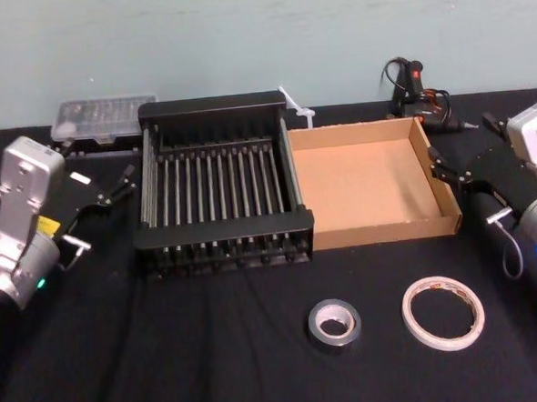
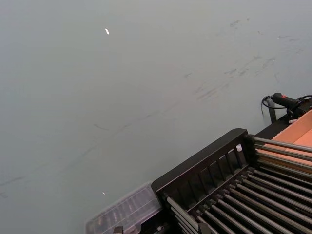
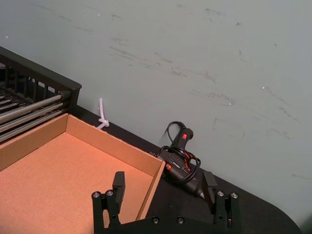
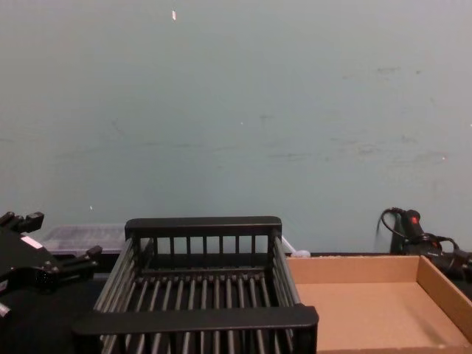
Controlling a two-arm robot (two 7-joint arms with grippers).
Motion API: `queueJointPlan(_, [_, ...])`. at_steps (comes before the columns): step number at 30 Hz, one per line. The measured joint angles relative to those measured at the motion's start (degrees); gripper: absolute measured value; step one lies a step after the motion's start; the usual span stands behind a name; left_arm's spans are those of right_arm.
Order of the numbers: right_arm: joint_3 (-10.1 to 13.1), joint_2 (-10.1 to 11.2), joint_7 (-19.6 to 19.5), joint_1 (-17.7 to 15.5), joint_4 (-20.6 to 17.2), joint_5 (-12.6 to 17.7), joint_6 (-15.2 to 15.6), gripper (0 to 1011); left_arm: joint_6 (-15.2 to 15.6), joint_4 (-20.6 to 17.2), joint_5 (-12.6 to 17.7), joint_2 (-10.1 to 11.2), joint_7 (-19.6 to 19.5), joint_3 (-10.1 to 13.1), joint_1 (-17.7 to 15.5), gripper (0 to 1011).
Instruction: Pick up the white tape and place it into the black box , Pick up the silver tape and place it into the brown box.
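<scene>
The white tape (image 1: pixel 443 312), with red print on its top face, lies flat on the black table near the front right. The silver tape (image 1: pixel 334 322) lies just left of it. Behind them the black box (image 1: pixel 223 231) stands with nothing in it, and the brown box (image 1: pixel 380 233) sits against its right side, also with nothing in it. My left gripper (image 1: pixel 122 184) hovers open left of the black box, seen too in the chest view as the left gripper (image 4: pixel 59 237). My right gripper (image 1: pixel 447 165) hangs open at the brown box's right wall (image 3: pixel 151 187), holding nothing.
A clear plastic case (image 1: pixel 104 115) sits left of the black box at the back left. A black glue gun (image 1: pixel 417 87) with cables lies behind the brown box, and a white zip tie (image 1: pixel 297 108) lies between the boxes at the back. A pale wall closes the far side.
</scene>
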Motion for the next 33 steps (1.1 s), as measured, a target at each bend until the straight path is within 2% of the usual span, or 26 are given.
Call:
queueJointPlan(10, [0.1, -0.1, 0.1, 0.0, 0.0, 0.0, 0.1, 1002, 0.0, 0.0, 0.0, 0.0, 0.0, 0.0, 0.0, 1001])
queueJointPlan(18, [1.9, -0.4, 1.5, -1.1, -1.7, 0.9, 2.6, 1002, 0.0, 0.0, 0.0, 0.0, 0.0, 0.0, 0.0, 1002])
queueJointPlan(23, [3.7, 0.6, 3.2, -3.0, -4.7, 3.0, 5.2, 1002, 0.0, 0.0, 0.0, 0.0, 0.0, 0.0, 0.0, 1001])
queueJointPlan(33, [9.3, 4.4, 7.4, -10.4, -14.0, 10.0, 11.8, 1002, 0.0, 0.0, 0.0, 0.0, 0.0, 0.0, 0.0, 1001])
